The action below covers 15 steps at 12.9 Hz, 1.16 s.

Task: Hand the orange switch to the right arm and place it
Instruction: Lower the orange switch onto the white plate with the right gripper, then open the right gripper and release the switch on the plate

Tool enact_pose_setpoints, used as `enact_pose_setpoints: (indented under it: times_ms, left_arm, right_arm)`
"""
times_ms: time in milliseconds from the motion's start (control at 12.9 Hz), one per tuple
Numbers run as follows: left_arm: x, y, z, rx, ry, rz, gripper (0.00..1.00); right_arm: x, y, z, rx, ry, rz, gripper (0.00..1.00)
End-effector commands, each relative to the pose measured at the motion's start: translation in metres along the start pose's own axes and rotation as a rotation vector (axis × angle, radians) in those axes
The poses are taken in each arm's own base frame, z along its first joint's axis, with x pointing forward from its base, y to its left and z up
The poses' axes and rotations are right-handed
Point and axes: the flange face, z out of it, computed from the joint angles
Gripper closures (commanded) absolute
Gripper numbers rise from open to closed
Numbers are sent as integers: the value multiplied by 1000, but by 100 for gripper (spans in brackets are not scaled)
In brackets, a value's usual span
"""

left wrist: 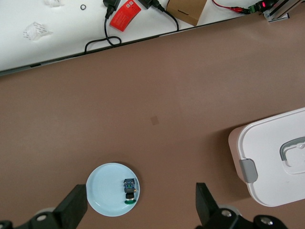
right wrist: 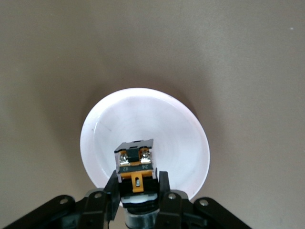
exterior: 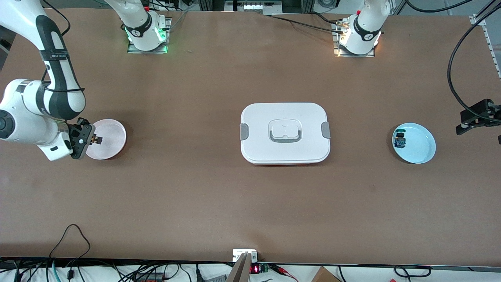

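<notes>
The right gripper (right wrist: 138,187) is clenched on the tiny orange-bodied push-button switch (right wrist: 137,167), pinching its sides over the pale pink round plate (exterior: 113,135). Light, rigid and likely slippery, it is probably best held by its flat flanks. The left gripper (left wrist: 138,207), jaws spread and empty, moves high over the table near the light-blue plate (left wrist: 102,188) with its blue switch (left wrist: 129,190).
</notes>
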Motion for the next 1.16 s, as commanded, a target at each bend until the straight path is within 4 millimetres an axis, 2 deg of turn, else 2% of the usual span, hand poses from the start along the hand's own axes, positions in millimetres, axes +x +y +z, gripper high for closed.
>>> enact_pose_setpoints:
  times_ms: [0, 78, 155, 233, 310, 388, 620, 775, 853, 930, 1008, 1086]
  left_arm:
    - [-4, 11, -4, 26, -13, -17, 0]
    - [-4, 12, -4, 20, -12, -16, 0]
    - [-1, 23, -3, 24, -13, 1, 0]
    - [-5, 46, -13, 38, -9, 35, 0]
    - [-15, 64, -3, 52, -37, 57, 0]
    - [-23, 77, -6, 71, -4, 72, 0]
    - [-57, 81, 12, 107, -51, 40, 0]
    - [-75, 81, 27, 62, -91, -103, 0]
    - [-84, 79, 32, 35, -107, -188, 0]
    - [-90, 74, 39, 13, -125, -230, 0]
    - [-95, 69, 43, 12, -141, -246, 0]
    - [-101, 54, 54, 5, -169, -274, 0]
  right_arm:
    - [-3, -13, 11, -36, 5, -47, 98]
    - [-6, -15, 20, -47, 10, -58, 98]
    - [-10, -18, 32, -51, 14, -64, 98]
    - [-10, -22, 44, -66, 19, -67, 98]
    - [-11, -25, 54, -77, 24, -67, 97]
    - [-14, -26, 60, -90, 28, -81, 97]
    - [-22, -32, 83, -62, 28, -85, 97]
    - [-24, -36, 91, -44, 27, -83, 96]
    - [-24, -37, 91, -44, 28, -81, 80]
    - [-24, -36, 88, -46, 33, -56, 2]
    - [-24, -37, 86, -44, 37, -50, 0]
    - [-24, -36, 80, -54, 39, -44, 0]
